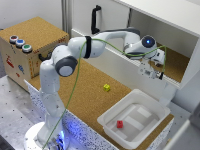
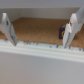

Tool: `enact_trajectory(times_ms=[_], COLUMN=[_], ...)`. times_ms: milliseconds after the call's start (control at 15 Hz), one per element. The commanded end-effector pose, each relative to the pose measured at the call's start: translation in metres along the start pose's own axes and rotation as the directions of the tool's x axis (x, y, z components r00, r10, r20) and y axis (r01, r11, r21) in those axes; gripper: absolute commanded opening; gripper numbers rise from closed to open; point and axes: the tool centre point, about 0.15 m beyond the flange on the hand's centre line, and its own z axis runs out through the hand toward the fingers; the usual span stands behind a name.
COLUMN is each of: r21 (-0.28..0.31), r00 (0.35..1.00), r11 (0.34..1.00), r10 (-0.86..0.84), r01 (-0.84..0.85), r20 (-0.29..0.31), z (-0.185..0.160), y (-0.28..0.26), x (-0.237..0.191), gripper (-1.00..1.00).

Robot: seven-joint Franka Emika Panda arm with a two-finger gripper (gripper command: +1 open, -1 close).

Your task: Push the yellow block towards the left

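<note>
Reaching needed: the gripper (image 1: pixel 156 71) hangs high beside the white shelf unit (image 1: pixel 165 30) at the far edge of the cork surface (image 1: pixel 95 95), well apart from the yellow block (image 1: pixel 106 87); in the exterior view the block lies down and toward that view's left of the claw, nearer the robot base (image 1: pixel 47 135).

Block position: resting alone on bare cork, about midway across the surface, apart from the white tray (image 1: pixel 152 107) that sits at the near corner on the exterior view's right.

Block shape: a tiny cube with no real long axis, so any flat face should take a push equally well.

Claw state: the wrist view shows both fingers (image 2: pixel 71 27) standing spread with a wide gap and nothing between them.

Likely approach: my judgement is that the claw must descend and come round to the block's side facing the exterior view's right before sweeping it leftward.

Other things: a red cube (image 1: pixel 120 124) lies inside the tray; a box with coloured buttons (image 1: pixel 20 43) stands at the far corner on the exterior view's left.

Hidden or unclear: the wrist view does not show the yellow block at all; a white ledge (image 2: pixel 40 49) fills its foreground, and a small dark object (image 2: pixel 60 33) near one finger is too blurred to identify. Fingertips in the exterior view are too small to read.
</note>
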Motion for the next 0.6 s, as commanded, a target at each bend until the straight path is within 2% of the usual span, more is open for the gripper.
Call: enact_trajectory(times_ms=[0, 267, 533], r21=[-0.098, -0.043, 0.007], r00=[0.985, 0.949, 0.929], r11=[0.986, 0.984, 0.99], r10=[-0.121, -0.152, -0.137], r01=[0.133, 0.17, 0.143], r20=[0.123, 0.275, 0.345], z=[0.015, 0.057, 0.1], y=[-0.064, -0.091, -0.112], x=[-0.07, -0.101, -0.108], gripper=[1.0, 1.0, 1.0])
